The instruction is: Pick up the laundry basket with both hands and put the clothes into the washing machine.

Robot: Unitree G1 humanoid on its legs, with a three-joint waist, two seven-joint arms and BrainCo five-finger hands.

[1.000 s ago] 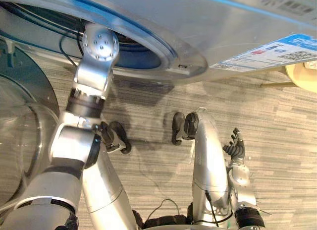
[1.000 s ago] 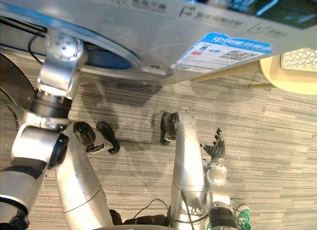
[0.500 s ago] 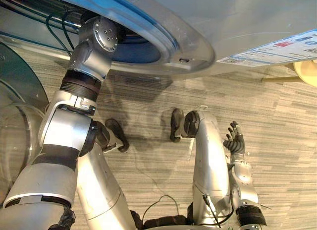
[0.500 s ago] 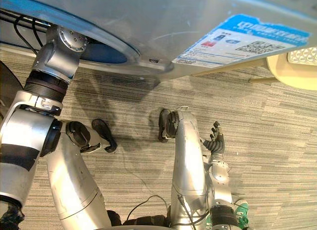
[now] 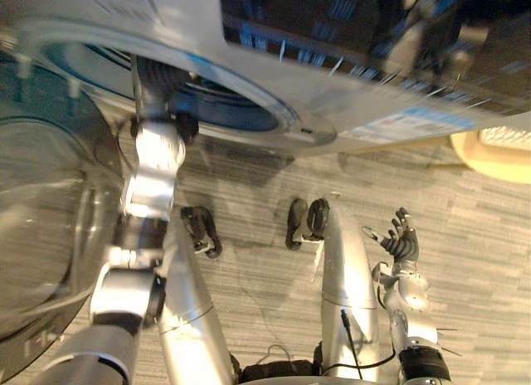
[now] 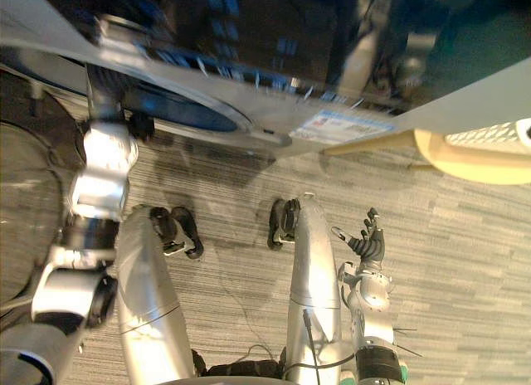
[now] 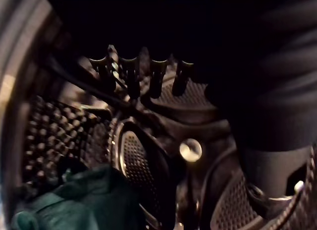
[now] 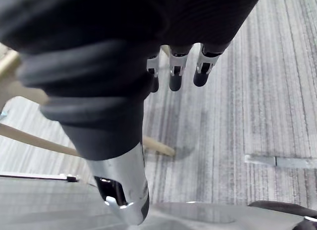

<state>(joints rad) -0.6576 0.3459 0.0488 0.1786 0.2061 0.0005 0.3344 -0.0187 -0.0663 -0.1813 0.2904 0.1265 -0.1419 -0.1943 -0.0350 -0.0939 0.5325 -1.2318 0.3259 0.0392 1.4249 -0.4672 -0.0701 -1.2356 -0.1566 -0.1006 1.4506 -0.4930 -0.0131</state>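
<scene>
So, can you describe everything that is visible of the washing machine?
The washing machine has a silver-grey front with a blue-and-white sticker and a dark glossy panel above. Its round opening is ringed in blue; the clear glass door hangs open at the robot's left. The left arm goes into the opening. Inside, the drum is shiny perforated metal, the left hand is open there, and dark green cloth lies in it.

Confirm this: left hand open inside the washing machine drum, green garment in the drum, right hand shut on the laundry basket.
Wrong on the right hand: it is open and holds nothing, fingers relaxed over the floor, as the right wrist view shows. The rest stands: left hand open inside the washing machine drum, green garment in the drum.
</scene>
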